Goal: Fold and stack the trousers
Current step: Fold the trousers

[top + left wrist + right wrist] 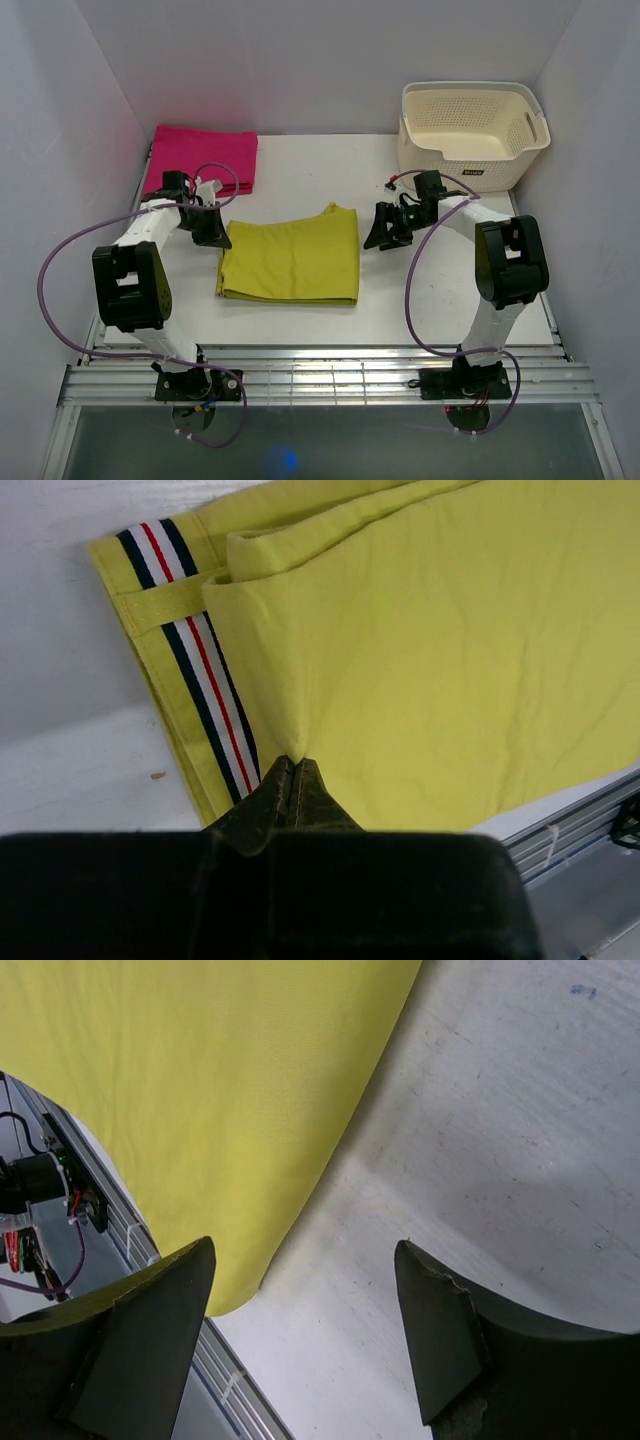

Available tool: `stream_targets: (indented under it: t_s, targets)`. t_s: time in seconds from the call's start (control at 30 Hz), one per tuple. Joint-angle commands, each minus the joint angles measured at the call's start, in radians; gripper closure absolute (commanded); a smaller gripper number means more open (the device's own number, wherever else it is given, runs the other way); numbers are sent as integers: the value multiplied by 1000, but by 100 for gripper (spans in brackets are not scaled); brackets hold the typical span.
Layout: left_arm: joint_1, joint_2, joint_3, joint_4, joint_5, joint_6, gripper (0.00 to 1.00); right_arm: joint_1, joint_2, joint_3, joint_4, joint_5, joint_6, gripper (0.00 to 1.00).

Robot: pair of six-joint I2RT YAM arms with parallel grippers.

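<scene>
The yellow-green trousers (290, 262) lie folded into a rough square in the middle of the white table (300, 165). My left gripper (212, 232) sits at their upper left corner. In the left wrist view its jaws (293, 765) are shut on a pinched-up ridge of the trousers (450, 630), beside a navy, white and red striped band (205, 680). My right gripper (385, 232) hovers just off the right edge of the cloth. Its jaws (303, 1248) are open over bare table, with the trousers' edge (200, 1080) off to the left of them.
A folded magenta-pink cloth (203, 155) lies at the back left, just behind the left gripper. A cream perforated basket (470, 165) stands at the back right. White walls close in the table on three sides. A slotted metal rail (320, 375) runs along the near edge.
</scene>
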Motion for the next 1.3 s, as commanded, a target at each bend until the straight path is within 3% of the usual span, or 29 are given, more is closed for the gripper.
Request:
stream_targets:
  t_s: [0.0, 0.17, 0.43, 0.5, 0.77, 0.9, 1.07, 1.23, 1.27]
  targets:
    - [2, -52, 79, -38, 41, -24, 100, -15, -40, 21, -38, -11, -31, 22]
    - [48, -60, 77, -36, 48, -2, 100, -21, -52, 24, -60, -19, -43, 22]
    - [164, 81, -55, 124, 88, 22, 100, -21, -61, 26, -57, -82, -59, 25]
    - [184, 151, -56, 152, 123, 39, 100, -17, -58, 29, -49, -154, -92, 35]
    - [240, 330, -35, 161, 292, 91, 100, 84, -54, 41, 26, -307, -114, 53]
    - [243, 342, -44, 160, 337, 99, 100, 176, -37, 69, 63, -245, -98, 54]
    - [217, 279, -87, 172, 407, 24, 100, 204, -45, 168, 28, -15, -132, 52]
    - [76, 186, -173, 269, 438, -129, 100, 207, -20, 322, -61, 62, -140, 45]
    - [63, 164, -183, 305, 456, -158, 95, 212, -17, 331, -57, 59, -120, 44]
